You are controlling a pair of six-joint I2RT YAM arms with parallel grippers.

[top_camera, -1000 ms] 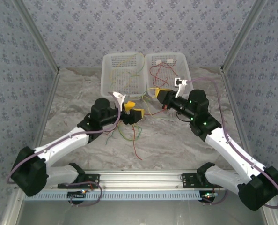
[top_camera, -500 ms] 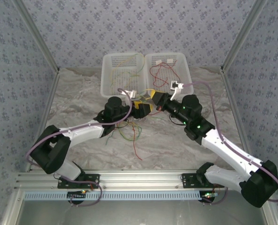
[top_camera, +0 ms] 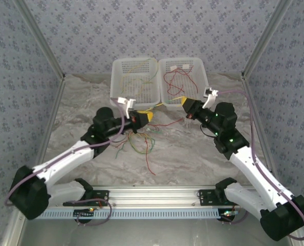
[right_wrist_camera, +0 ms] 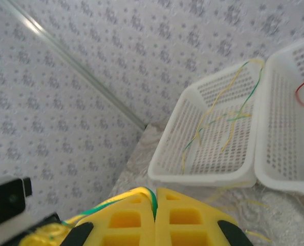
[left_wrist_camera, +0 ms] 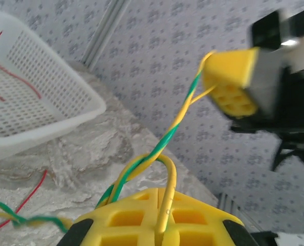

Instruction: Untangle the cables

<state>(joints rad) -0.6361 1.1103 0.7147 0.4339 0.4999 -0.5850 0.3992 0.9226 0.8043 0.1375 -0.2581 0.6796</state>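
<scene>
Your left gripper (top_camera: 140, 117) is clamped shut on a twisted yellow-and-green cable (left_wrist_camera: 178, 120). The cable runs taut from its yellow fingers (left_wrist_camera: 157, 215) across to your right gripper (top_camera: 187, 104), which is closed on the same cable. That span hangs above the table (top_camera: 193, 154), just in front of the two white baskets. The other cables (top_camera: 142, 144), red, green and orange, lie in a loose bunch on the table just nearer you than the left gripper. Yellow-green strands lie in the left basket (top_camera: 116, 77), and a red one lies in the right basket (top_camera: 200, 69).

Left arm (top_camera: 75, 151) reaching inward, its fingers (left_wrist_camera: 193, 225) clamped, right arm (top_camera: 246, 159) likewise, fingers (right_wrist_camera: 188, 220) clamped
</scene>
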